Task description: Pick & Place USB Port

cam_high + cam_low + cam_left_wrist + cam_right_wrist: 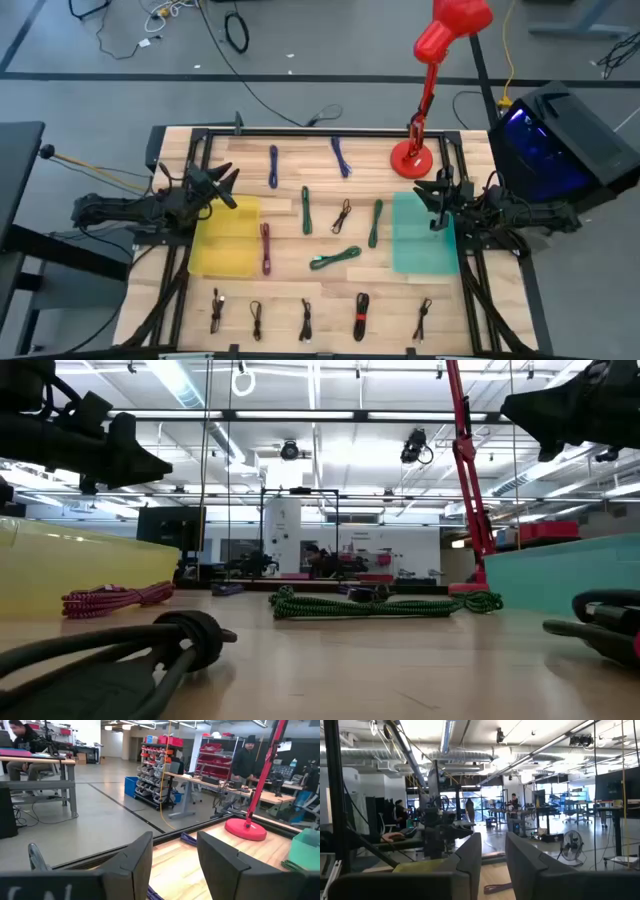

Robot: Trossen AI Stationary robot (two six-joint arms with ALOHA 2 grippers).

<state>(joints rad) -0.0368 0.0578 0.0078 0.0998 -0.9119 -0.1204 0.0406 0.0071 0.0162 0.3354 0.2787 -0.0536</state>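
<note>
Both tools hang up off the counter (330, 300) w/ nothing in them: left tool (226, 187) sits over the far edge of the yellow bin (228, 240), jaws part open w/ a clear gap in its wrist view; right tool (437, 196) sits over the far edge of the teal bin (420, 235), jaws parted less, also empty. Main risk, as I judge it: lots of look-alike cables, so a tool could drop on the wrong one, or snag two where they lie close, e.g. the black cable (342, 214) just beside the green ones. Thin, floppy bundles may slip out of a shallow pinch or trail a loose end over a bin wall. Right arm is also near the red lamp (432, 80) base, so a swing could clip it. Task's things: small coiled USB cables, tied into narrow bundles, in blue, green, black, plus a pink cable (266, 247) touching the yellow bin's side. They lie spread betw. the bins and in a row of black ones along the near edge; a loose green cable (335, 258) lies mid-counter. Can't tell which is meant.
</note>
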